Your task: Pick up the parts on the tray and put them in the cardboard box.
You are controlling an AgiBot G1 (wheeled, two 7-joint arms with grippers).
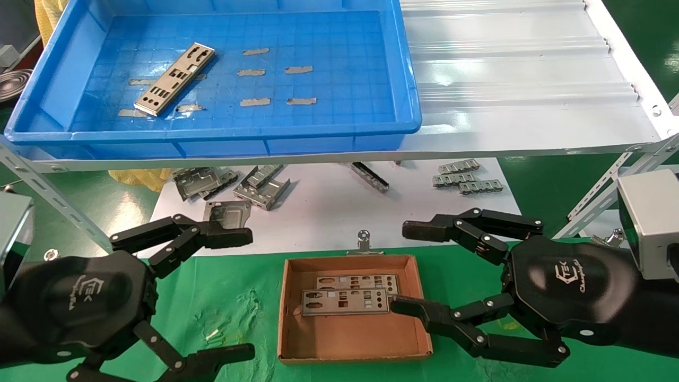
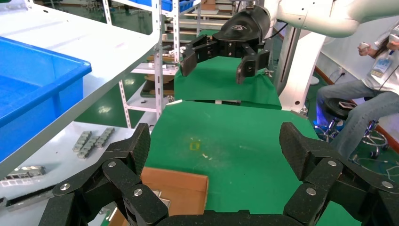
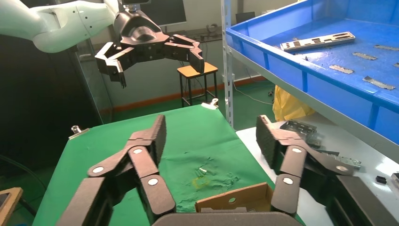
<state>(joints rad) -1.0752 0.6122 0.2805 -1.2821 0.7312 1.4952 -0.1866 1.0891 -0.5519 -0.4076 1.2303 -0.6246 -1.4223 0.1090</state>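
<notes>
In the head view, the blue tray [image 1: 408, 79] is seen in the upper left of the frame, resting on a white ribbed shelf [image 1: 530, 79]. One part [image 1: 175, 78], a long punched metal plate, is left lying flat on the tray floor toward its left side, tilted diagonally among scraps of grey tape [image 1: 254, 102]. The same plate [image 3: 317, 41] is seen in the right wrist view, on the tray floor at the upper right of that frame.

The cardboard box [image 1: 350, 334] sits at the lower centre of the frame on the green-covered counter [image 1: 233, 307]. Two parts [image 1: 347, 293] are lying flat in its far half, one overlapping the other.

The right claw [image 1: 398, 268] is partly open at the lower right of the frame, just beside the box. Its lower finger [image 1: 419, 310] reaches over the box's right wall, and its tip is seen at the right end of the nearer plate; whether they touch cannot be told. Nothing is gripped.

The left claw [image 1: 244, 294] is spread open and empty, at the lower left of the frame, well apart from the box.

Between shelf and counter, on a lower white surface, bent grey brackets [image 1: 233, 185] and small ridged strips [image 1: 467, 179] are laid out.
</notes>
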